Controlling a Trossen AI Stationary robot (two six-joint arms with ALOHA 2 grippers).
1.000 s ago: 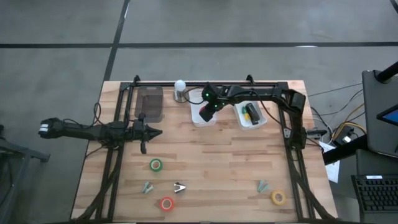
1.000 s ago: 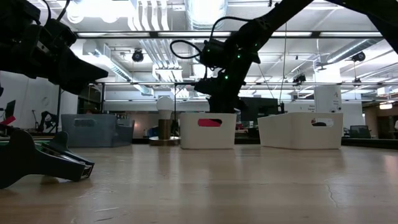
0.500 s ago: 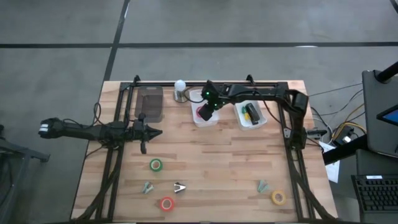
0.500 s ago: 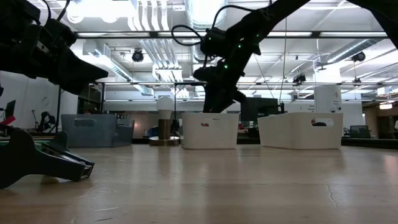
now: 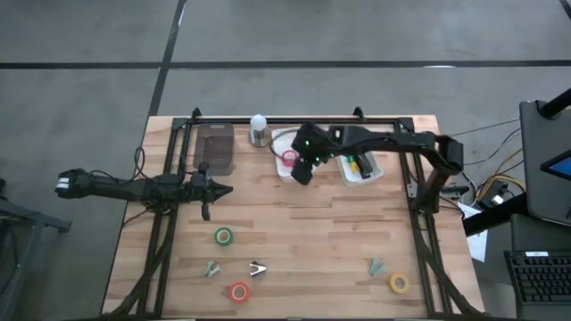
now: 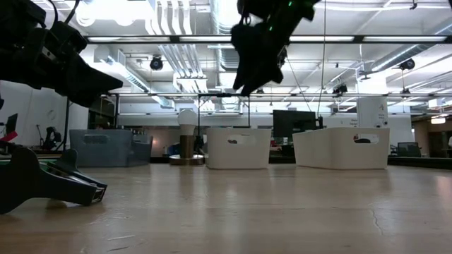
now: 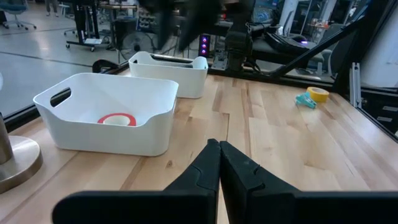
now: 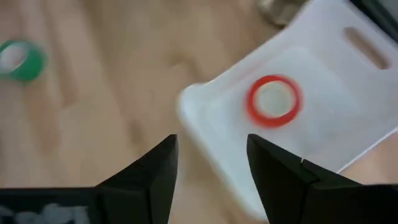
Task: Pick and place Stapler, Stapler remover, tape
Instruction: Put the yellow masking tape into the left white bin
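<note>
A red tape roll [image 5: 290,158] lies flat on the floor of the left white bin [image 5: 284,174]; the right wrist view shows the roll [image 8: 273,101] too. My right gripper [image 5: 303,171] hangs open high over that bin's near rim, holding nothing [image 8: 211,168]. Green [image 5: 223,236], orange-red [image 5: 239,292] and yellow [image 5: 399,283] tape rolls lie flat on the near part of the table. Small claw-shaped removers [image 5: 258,268] lie among them. The stapler [image 5: 359,162] lies in the right white bin [image 5: 375,174]. My left gripper [image 5: 227,189] waits shut at the table's left [image 7: 219,155].
A dark tray [image 5: 214,147] and a white knob on a metal base [image 5: 259,129] stand at the far left. Black frame rails [image 5: 419,223] run along the table's sides. Bare wood lies between the bins and the near rolls.
My right gripper has risen out of the left white bin to well above it and drawn a little toward the near edge. The red roll that showed at its fingers now lies alone on the bin's floor.
</note>
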